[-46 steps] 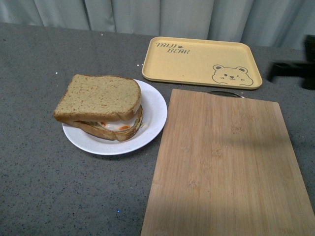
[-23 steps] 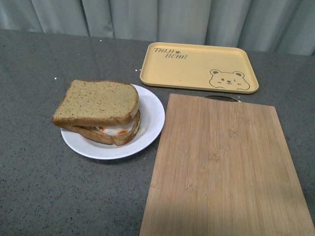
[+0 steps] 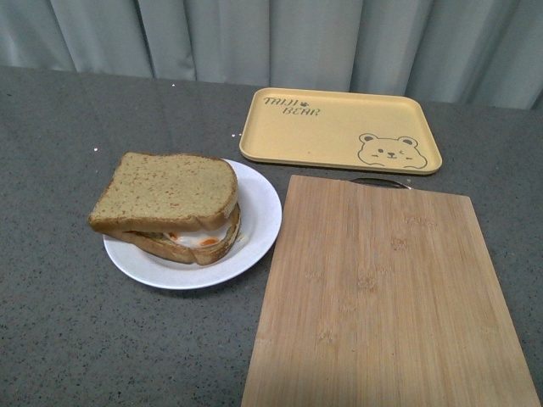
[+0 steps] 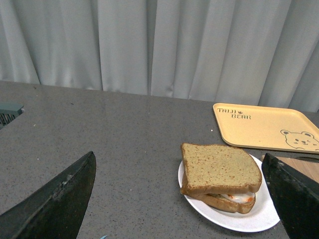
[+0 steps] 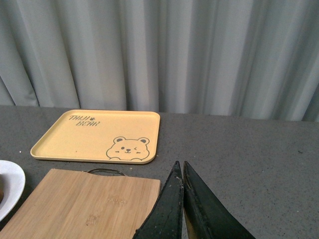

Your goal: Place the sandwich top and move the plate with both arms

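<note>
Left jaws spread wide; right jaws pressed together, empty. Ahead of left jaws: plain tan toast slice already atop egg slice on round white ceramic plate. Topping looks done. Next: right jaws open, both take plate rim.

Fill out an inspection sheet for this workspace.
Surface: dark grey speckled table, a few pale specks.
Job's things: sandwich top lies on the lower slice with egg, both on the plate.
Clutter: wooden cutting board close beside the plate; yellow bear tray behind it.
Grippers: left gripper open, right gripper shut, both holding nothing.
Cables: nothing seen.
Surroundings: grey curtain behind the table.
</note>
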Controlling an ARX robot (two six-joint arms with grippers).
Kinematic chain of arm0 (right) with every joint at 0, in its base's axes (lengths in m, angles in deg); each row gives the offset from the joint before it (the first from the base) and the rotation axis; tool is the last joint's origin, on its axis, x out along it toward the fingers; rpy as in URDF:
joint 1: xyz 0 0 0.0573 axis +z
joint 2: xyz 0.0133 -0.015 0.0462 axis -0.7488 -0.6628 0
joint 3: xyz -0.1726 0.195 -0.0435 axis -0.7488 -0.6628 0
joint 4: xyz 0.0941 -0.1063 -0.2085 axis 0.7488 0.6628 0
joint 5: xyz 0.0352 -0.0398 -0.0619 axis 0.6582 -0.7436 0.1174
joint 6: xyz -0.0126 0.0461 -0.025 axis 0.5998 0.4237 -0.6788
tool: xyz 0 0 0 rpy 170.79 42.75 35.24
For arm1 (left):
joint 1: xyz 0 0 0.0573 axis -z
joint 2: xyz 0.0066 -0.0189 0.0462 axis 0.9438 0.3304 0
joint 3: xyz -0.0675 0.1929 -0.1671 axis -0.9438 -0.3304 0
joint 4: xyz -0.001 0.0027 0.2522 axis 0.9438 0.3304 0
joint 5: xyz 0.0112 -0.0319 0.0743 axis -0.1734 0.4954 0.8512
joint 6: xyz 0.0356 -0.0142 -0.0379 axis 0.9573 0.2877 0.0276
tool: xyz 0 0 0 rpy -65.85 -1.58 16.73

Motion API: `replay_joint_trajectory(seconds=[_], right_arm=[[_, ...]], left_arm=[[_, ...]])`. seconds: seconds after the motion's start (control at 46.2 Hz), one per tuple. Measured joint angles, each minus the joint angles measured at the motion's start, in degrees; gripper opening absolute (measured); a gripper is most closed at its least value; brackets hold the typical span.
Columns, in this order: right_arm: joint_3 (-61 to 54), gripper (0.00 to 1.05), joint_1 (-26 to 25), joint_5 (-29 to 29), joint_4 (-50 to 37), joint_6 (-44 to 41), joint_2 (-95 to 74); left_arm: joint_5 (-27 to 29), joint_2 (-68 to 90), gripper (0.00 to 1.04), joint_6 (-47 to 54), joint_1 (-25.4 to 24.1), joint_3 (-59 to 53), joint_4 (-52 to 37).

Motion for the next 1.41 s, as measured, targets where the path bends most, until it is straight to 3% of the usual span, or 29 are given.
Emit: replay_joint_trajectory(seconds=[0.476, 1.321, 1.407], right_arm=[[-0.28, 0.01, 0.00, -0.02, 14.29, 0.00, 15.56], [-0.28, 0.01, 0.00, -0.02, 28.63, 0.00, 30.21], [-0.26, 0.01, 0.00, 0.04, 35.63, -0.02, 35.41]], left_arm=[[-0.02, 0.00, 0.98, 0.02, 0.00, 0.00, 0.00], [-0.02, 0.00, 0.98, 0.02, 0.00, 0.00, 0.00], [-0.02, 0.00, 0.98, 0.02, 0.00, 0.00, 0.00]])
